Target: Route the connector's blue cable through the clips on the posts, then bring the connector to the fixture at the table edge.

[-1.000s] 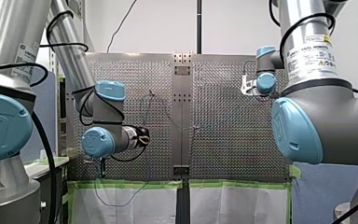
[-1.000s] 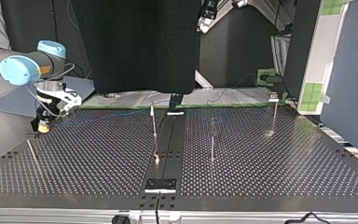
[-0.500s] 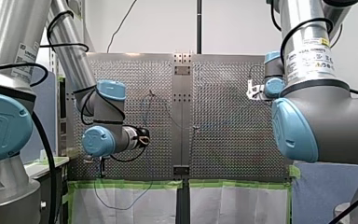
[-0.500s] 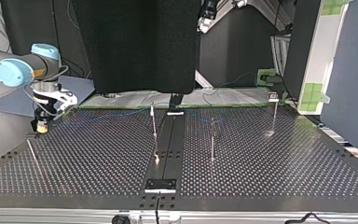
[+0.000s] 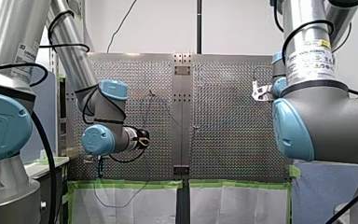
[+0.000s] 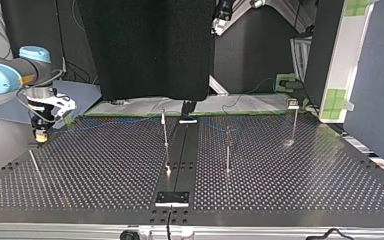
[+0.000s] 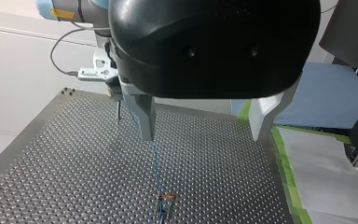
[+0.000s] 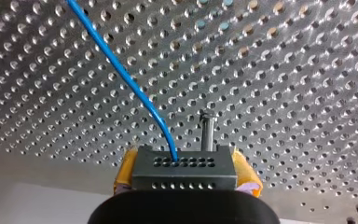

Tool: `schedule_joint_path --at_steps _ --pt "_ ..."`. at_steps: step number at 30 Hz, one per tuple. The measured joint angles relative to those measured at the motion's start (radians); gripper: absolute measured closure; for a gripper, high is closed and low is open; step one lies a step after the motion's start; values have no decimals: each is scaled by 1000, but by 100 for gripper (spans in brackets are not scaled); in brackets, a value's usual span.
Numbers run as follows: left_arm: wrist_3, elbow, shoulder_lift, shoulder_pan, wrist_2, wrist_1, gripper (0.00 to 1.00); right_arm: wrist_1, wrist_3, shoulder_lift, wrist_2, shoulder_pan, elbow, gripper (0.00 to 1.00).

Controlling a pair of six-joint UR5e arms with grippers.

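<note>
A dark grey connector (image 8: 184, 163) sits between the yellow pads (image 8: 127, 171) of my right gripper (image 8: 185, 179), which is shut on it. Its blue cable (image 8: 121, 70) rises from the connector's top and runs away over the perforated table. A thin metal pin (image 8: 208, 131) stands just ahead of the connector. In the top view my right gripper (image 6: 41, 134) hangs low at the table's far left corner, and the blue cable (image 6: 120, 121) trails from it along the far edge. My left gripper (image 7: 203, 133) is open and holds nothing. It hovers above a stretch of cable (image 7: 156, 163) leading to a clip (image 7: 166, 199).
Three upright posts (image 6: 165, 131) (image 6: 227, 150) (image 6: 294, 122) stand across the table's middle, and a leaning rod (image 6: 34, 164) is near the top view's left edge. A black plate (image 6: 172, 198) lies on the centre strip. Green tape (image 5: 130, 185) lines the table's near edge in the front view.
My right arm has barely moved and still holds the connector at the table's corner. My left arm has barely moved and its fingers stay apart.
</note>
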Motion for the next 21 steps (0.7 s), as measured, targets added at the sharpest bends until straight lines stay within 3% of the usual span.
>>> schedule_joint_path --at_steps 9,21 --pt "7 0 0 -1 -9 -8 1 -11 9 0 -82 -46 -2 100" --pt "7 0 0 -2 -11 -18 1 -8 26 1 -190 -83 -15 100"
